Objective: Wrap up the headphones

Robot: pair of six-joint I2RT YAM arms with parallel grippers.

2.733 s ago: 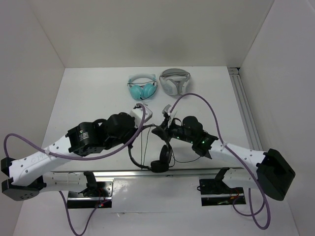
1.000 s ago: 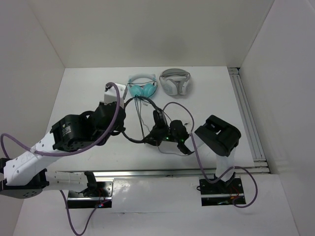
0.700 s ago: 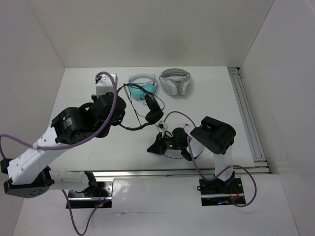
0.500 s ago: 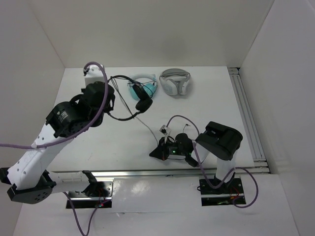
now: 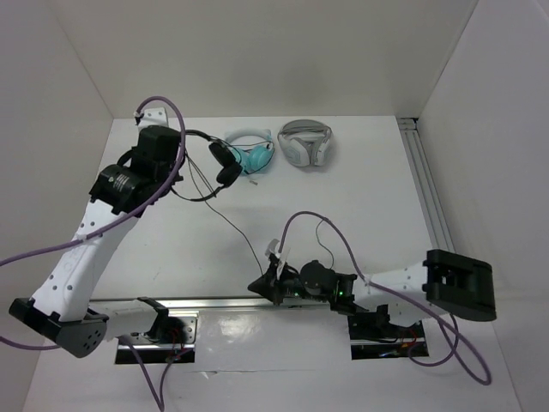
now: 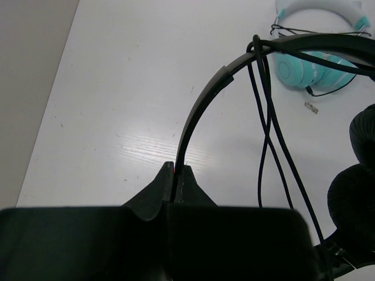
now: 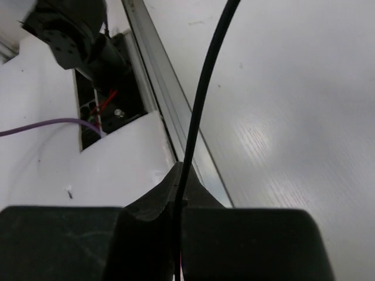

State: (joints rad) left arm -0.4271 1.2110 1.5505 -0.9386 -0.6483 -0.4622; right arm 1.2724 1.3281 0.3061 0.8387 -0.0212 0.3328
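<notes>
The left gripper (image 6: 176,171) is closed tight, its two fingertips pinching the thin black headband (image 6: 202,111) of the headphones (image 5: 226,163) with no gap showing between them. From that pinch the band curves up and away to the right. Several strands of the thin black cable (image 6: 266,129) are draped over it near the top of the arc and hang down across it. The two round ear pads (image 6: 357,187) sit close together at the right edge of the left wrist view. In the top view the headphones are left of the middle of the table (image 5: 360,206), just beside the teal headphones (image 5: 256,156), and seem to be held up off the surface.

The right gripper (image 7: 180,172) is also fully closed, clamping the cable, which leaves the fingertips as a single taut line running up out of the right wrist view. From above, this gripper lies low at the near edge, pointing left, right by the aluminium rail (image 5: 214,302). The cable stretches diagonally from it across the bare tabletop to the headphones, so the two grippers are well apart.

The white-and-grey headphones (image 5: 304,142) rest near the back wall, to the right of the teal pair. The left arm reaches far forward and the right arm lies along the front edge.
</notes>
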